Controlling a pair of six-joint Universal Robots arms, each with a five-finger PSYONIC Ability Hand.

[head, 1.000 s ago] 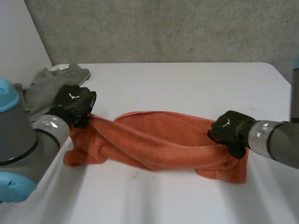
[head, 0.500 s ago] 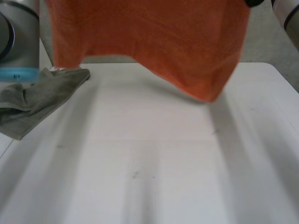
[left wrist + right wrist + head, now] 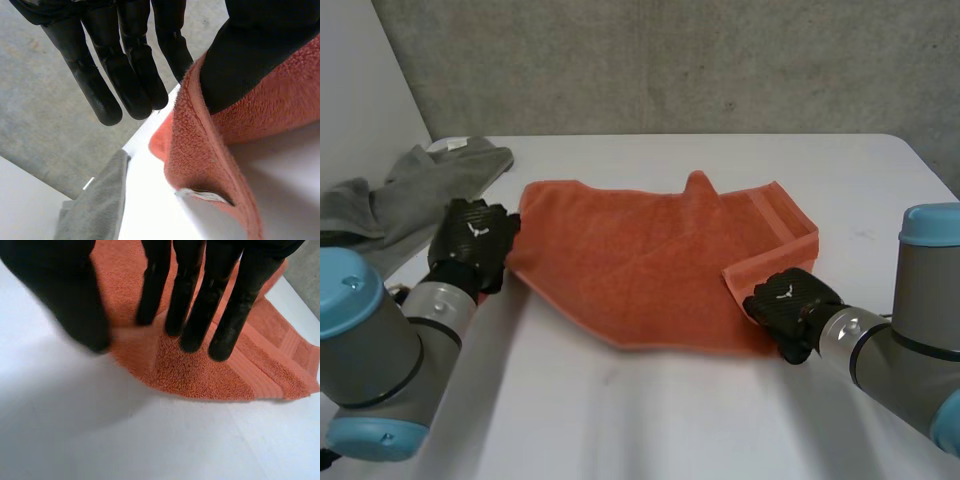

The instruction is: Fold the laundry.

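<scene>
White table (image 3: 650, 420) w/ a grey concrete wall (image 3: 670, 60) behind it made up the scene. An orange towel (image 3: 640, 260) lay spread mostly flat across the table's middle, its near right corner turned back over itself and a small peak sticking out at the far edge. At the table's far left a grey cloth (image 3: 410, 190) sat crumpled, apart from the towel. In the head view the left hand (image 3: 470, 240) was at the towel's left edge and the right hand (image 3: 785, 305) at the folded near right corner, but w/ both hands' backs facing up, the fingers were hard to read there. Left wrist view gave more: fingers (image 3: 125, 75) straight, close together, the one nearest the thumb reaching the towel's edge, the others clear of the fabric. The thumb (image 3: 250, 55) lay against the towel's edge, which stood raised off the table beside it, so that hand was pinching it between thumb and nearest finger. Same view caught the grey cloth (image 3: 100, 205) beyond the fingertips. Right wrist view showed its fingers (image 3: 200, 305) straight and slightly apart over the towel (image 3: 200, 375) corner, thumb (image 3: 65, 295) off to the side by the hem over bare table (image 3: 150, 440); relaxed, nothing gripped.
</scene>
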